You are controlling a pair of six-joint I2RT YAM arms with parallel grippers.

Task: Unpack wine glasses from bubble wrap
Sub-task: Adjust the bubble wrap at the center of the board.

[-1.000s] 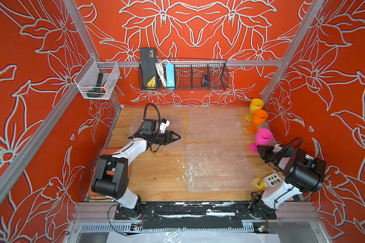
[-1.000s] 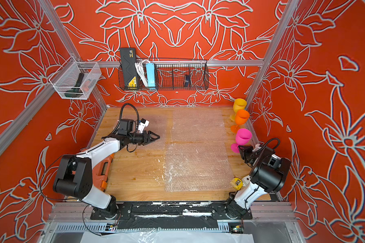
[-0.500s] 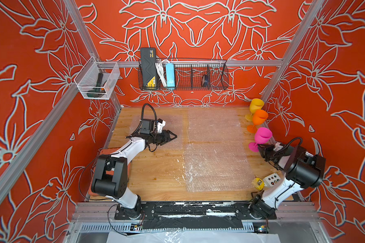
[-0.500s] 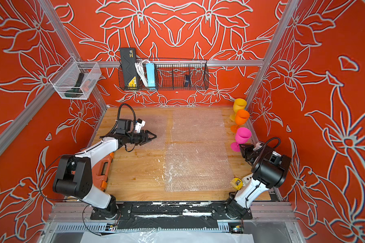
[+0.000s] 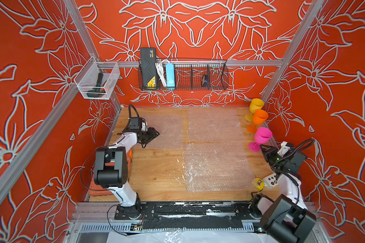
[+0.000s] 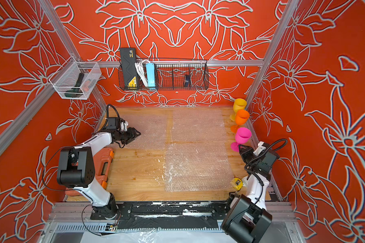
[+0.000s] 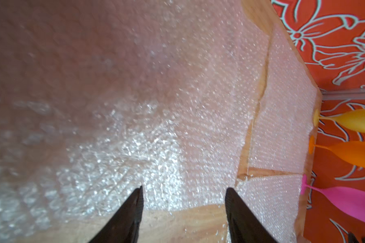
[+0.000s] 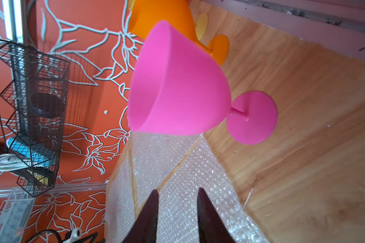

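While three bubble wrap sheets [image 5: 216, 166] lie flat on the wooden table [image 5: 156, 168], I note the yellow goblet [image 5: 256, 105], orange goblet [image 5: 260, 117] and pink goblet [image 5: 262, 135] upright along the right edge. Left gripper [image 7: 183, 187] spread, empty, over the far-left sheet. Right gripper [image 8: 177, 189] parted, empty, just near of the pink goblet.

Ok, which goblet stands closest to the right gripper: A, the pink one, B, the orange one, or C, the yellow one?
A: the pink goblet stands at the near end of the row, just ahead of the right gripper, while the orange goblet and the yellow goblet stand farther back along the wall.
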